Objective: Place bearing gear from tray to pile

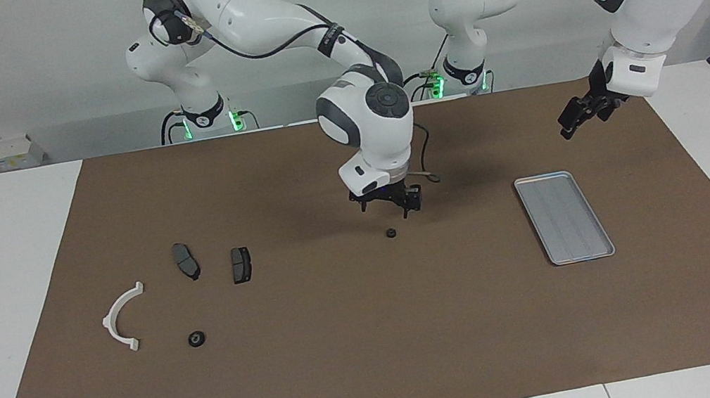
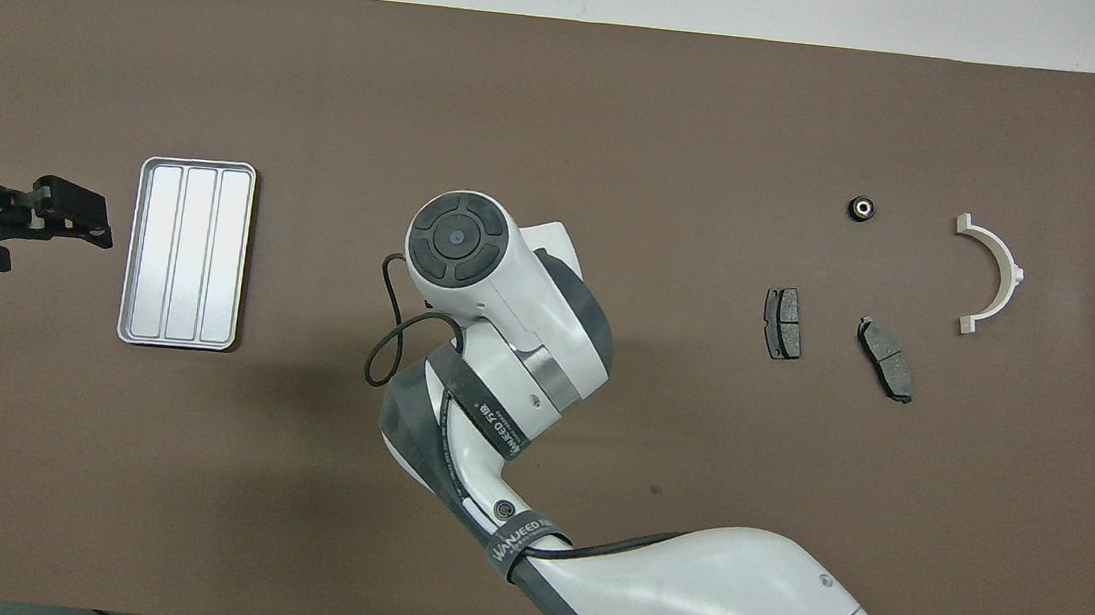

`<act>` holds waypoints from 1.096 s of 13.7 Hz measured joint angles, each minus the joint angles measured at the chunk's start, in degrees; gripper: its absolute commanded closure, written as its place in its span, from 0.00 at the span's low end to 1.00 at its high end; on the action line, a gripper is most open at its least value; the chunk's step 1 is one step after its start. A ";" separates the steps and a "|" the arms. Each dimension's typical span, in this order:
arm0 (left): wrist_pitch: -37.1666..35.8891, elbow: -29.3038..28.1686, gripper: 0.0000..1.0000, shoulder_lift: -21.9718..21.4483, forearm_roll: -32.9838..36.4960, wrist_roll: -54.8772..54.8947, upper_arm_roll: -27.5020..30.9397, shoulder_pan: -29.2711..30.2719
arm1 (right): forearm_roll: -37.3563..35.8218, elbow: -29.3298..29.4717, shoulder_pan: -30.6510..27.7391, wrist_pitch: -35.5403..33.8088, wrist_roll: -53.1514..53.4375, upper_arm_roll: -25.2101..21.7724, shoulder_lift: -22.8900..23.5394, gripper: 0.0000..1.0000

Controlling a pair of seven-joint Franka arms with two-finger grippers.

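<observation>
A flat silver metal tray with rounded corners, a raised rim and a ribbed floor lies on the brown mat toward the left arm's end of the table; nothing lies in it. Toward the right arm's end, well apart from the tray, sits the pile: a white semicircular plastic arc, two dark grey, flat brake pads side by side nearer to the robots than the arc, and a small round black bearing gear just beside the arc. A second small black bearing gear lies alone between the tray and the pile. The right gripper hangs just over that lone gear, its jaws spread and holding nothing; from overhead, the arm's white wrist hides both the gripper and the gear. The left gripper waits in the air beside the tray, on the side away from the pile, its jaws spread, its arm cut off at the frame's edge in the overhead view.
</observation>
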 measured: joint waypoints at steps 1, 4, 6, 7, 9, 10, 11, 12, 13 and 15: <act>-0.06 0.01 0.00 0.00 0.00 0.05 0.00 0.00 | -0.19 0.08 0.30 1.21 0.21 -0.05 0.87 0.00; -0.56 0.26 0.00 -0.13 -0.02 0.16 -0.09 0.00 | -0.33 0.12 0.25 5.03 0.23 -0.50 2.01 0.02; -1.41 0.82 0.00 -0.40 -0.05 0.22 -0.34 -0.05 | -0.37 -0.15 -0.13 5.64 0.23 -0.69 2.26 0.03; -1.93 1.02 0.00 -0.51 -0.06 0.29 -0.52 -0.17 | -0.38 -0.60 -0.37 6.40 0.23 -0.73 2.46 0.04; -3.08 1.15 0.00 -0.58 -0.08 0.35 -0.70 -0.78 | -0.44 -2.19 -0.74 8.64 0.23 -0.82 2.98 0.05; -3.78 1.16 0.00 -0.58 -0.08 0.35 -0.57 -1.17 | -0.48 -2.64 -0.79 8.94 0.23 -0.82 3.18 0.06; -4.38 1.16 0.00 -0.58 -0.08 0.35 0.12 -1.86 | -0.52 -2.81 -0.79 8.95 0.23 -0.82 3.25 0.11; -5.04 1.23 0.00 -0.58 -0.08 0.37 1.04 -2.58 | -0.53 -2.83 -0.80 8.95 0.23 -0.82 3.25 0.15; -5.82 1.74 0.00 -0.58 -0.08 0.48 1.42 -2.72 | -0.53 -2.83 -0.80 8.96 0.23 -0.82 3.25 0.19; -7.82 4.39 0.00 -0.64 -0.08 0.58 1.54 -2.72 | -0.53 -2.85 -0.80 8.96 0.23 -0.81 3.25 0.31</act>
